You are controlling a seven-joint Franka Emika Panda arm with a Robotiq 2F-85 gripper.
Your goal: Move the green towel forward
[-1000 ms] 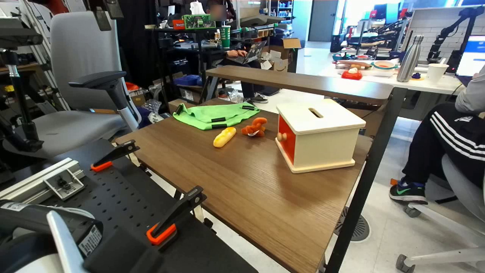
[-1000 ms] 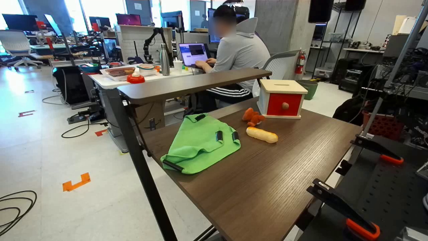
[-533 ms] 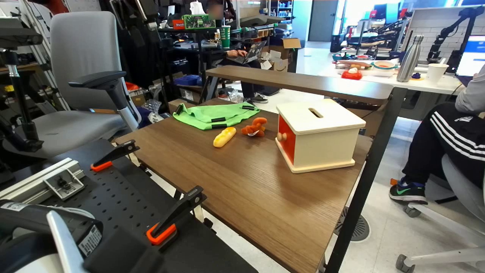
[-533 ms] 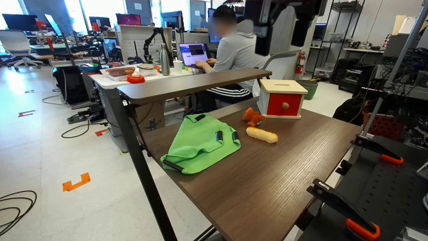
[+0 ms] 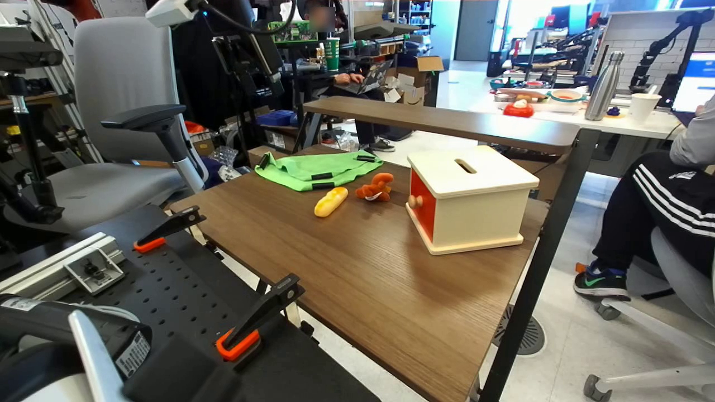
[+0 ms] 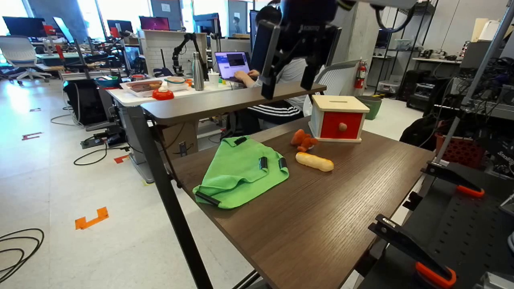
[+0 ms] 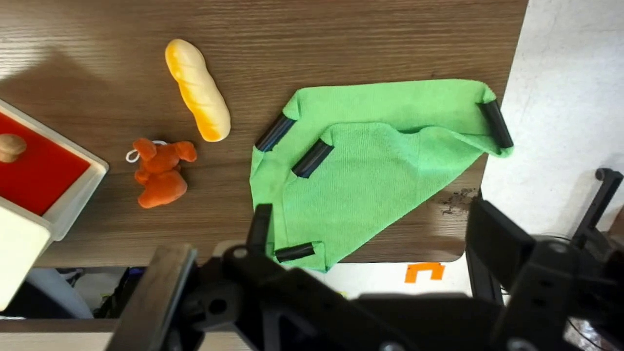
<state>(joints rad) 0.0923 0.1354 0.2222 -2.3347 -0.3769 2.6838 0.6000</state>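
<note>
Green towel (image 7: 360,180), long axis slanting up rightward in wrist view, gripper (image 6: 288,84) aloft, jaws apart

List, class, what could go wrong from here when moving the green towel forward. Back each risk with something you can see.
The towel is folded over itself, so the open jaws might grab only the top layer. One end reaches the edge of the table, so a clumsy pull could send the towel over. The bread and the toy lie beside it, so a drag that way might shove them.
</note>
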